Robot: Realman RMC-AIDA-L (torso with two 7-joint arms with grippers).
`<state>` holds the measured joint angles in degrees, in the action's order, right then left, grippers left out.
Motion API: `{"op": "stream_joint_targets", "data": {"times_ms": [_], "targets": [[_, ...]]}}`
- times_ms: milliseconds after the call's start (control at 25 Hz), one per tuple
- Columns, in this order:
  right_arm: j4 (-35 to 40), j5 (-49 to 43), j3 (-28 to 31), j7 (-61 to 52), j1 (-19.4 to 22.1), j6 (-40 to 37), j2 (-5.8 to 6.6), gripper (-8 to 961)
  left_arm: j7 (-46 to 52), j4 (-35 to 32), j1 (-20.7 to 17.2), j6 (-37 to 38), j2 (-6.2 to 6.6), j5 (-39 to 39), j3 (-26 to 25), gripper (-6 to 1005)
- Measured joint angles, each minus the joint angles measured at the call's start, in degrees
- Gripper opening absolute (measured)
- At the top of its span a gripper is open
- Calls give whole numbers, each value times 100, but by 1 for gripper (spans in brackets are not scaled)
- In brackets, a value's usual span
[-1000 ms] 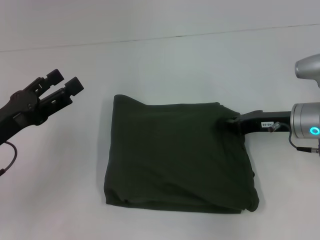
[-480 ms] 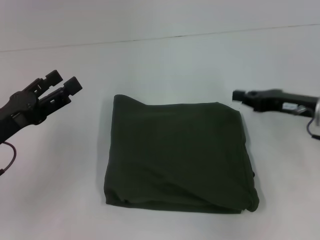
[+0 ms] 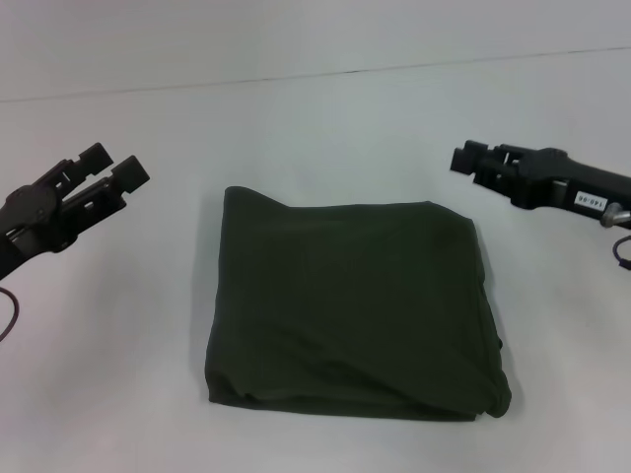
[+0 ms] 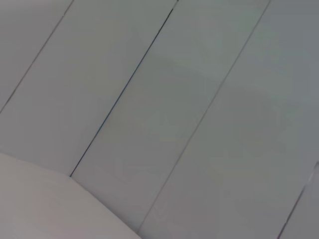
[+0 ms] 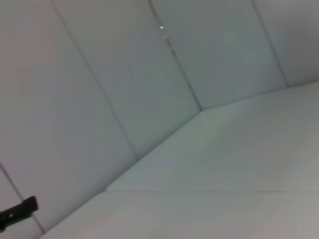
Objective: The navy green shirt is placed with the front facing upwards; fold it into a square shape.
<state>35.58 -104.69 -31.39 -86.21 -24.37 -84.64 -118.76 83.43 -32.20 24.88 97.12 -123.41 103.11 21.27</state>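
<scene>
White table (image 3: pixel 325 108): folded navy green shirt (image 3: pixel 350 310); both end effectors clear.

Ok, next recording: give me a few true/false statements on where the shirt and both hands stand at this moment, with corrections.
1. The navy green shirt lies folded into a rough square on the white table. True.
2. The right hand is clamped on the shirt's corner. False: it hangs clear of the cloth, off the far right corner.
3. The left hand is apart from the shirt, on its left side, fingers parted. True.
4. The shirt's chest lettering faces up. False: only plain dark fabric shows.
5. A sleeve sticks out flat to the left of the fold. False: no sleeve shows there.
</scene>
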Motion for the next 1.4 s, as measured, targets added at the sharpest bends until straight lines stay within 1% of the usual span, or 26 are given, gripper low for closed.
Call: {"op": "stream_joint_targets", "data": {"times_ms": [160, 280, 360, 560, 600, 720, 840, 1120, 1240, 1400], "targets": [[-94, -41, -96, 178, 30, -162, 2, 231, 36, -124, -65, 165, 16, 46, 29, 963], [-155, -43, -103, 345, 94, -417, 27, 293, 38, -209, -182, 262, 19, 48, 20, 963], [-156, -46, -115, 361, 127, -553, 48, 378, 77, -275, -276, 386, 32, 47, 15, 963], [-159, -376, -294, 354, 111, -1195, 147, 597, 190, -378, -300, 589, 56, 218, 51, 963], [-161, -465, -311, 345, 99, -1333, 153, 646, 379, -560, -303, 1037, 91, 712, 68, 963], [-166, -624, -332, 332, 100, -1655, 157, 791, 464, -656, -319, 1266, 103, 1058, 40, 963], [-166, -732, -342, 333, 164, -1850, 157, 936, 475, -671, -385, 1328, 102, 1209, 13, 963], [-166, -1150, -344, 316, 164, -2110, 138, 933, 612, -739, -399, 1349, 93, 1653, 88, 963], [-165, -1198, -344, 314, 145, -2130, 119, 932, 612, -740, -389, 1352, 91, 1695, 88, 963], [-163, -1219, -399, 311, 136, -2174, 129, 930, 617, -740, -388, 1371, 89, 1695, 94, 963]]}}
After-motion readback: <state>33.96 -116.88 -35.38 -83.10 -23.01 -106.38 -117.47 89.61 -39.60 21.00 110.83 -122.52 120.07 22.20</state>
